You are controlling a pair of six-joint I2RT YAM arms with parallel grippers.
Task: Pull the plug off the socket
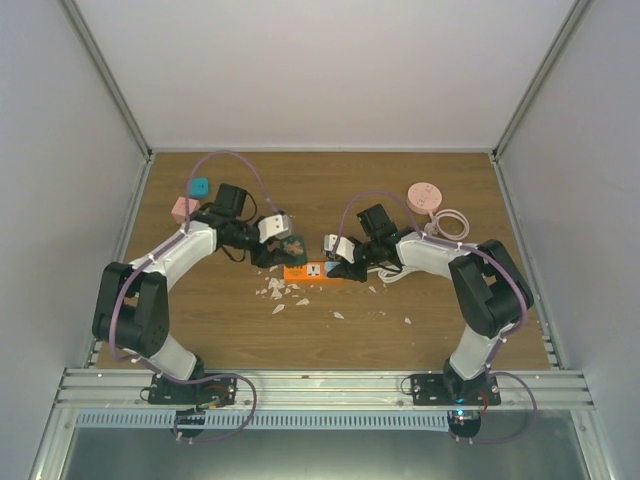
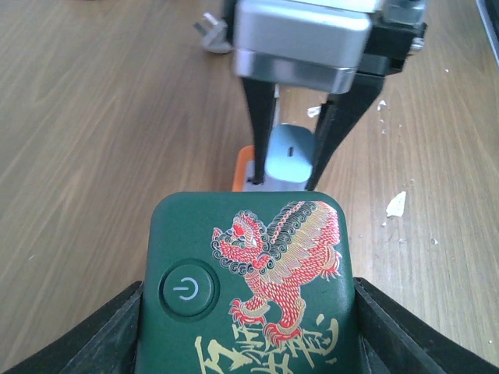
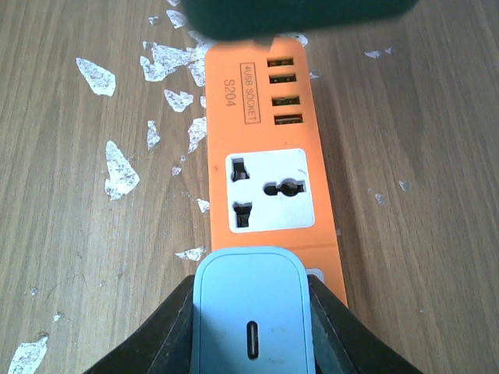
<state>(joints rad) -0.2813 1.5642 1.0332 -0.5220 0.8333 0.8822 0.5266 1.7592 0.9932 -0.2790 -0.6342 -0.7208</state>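
Worktop (image 1: 200,320) clutter begins at the far left with a pink block (image 1: 184,207) and a teal block (image 1: 200,187), well apart from the action and not in the way. Next comes the left arm (image 1: 180,250). Its jaws stand about half open, clamped on either side of a dark green block (image 2: 249,265) printed with a red beast and a power button. That block sits at the left end of the orange power strip (image 3: 234,117). Whether it is seated in the strip or only held over it, I cannot tell.

The strip's long axis runs left to right between the two arms. White paper-like scraps (image 3: 121,167) lie scattered beside it. Along its face come four USB ports (image 3: 284,89), then an empty universal socket (image 3: 269,191), then the pale blue plug (image 3: 251,312), seated at the right end.

The right arm (image 1: 440,255) is the nearer one. Its jaws are nearly closed, pinching the plug's two sides with the plug squarely between them. The plug most likely goes straight down into the strip's face, so the pull should go straight up off it, not along the strip.

The tight spot is the gap between the two wrists, which face each other closely over the strip. Unless the strip is held down, it may rise with the plug.

Farther right, a pink disc (image 1: 425,195) and a coiled cable (image 1: 452,222) lie behind the right arm, clear of it.
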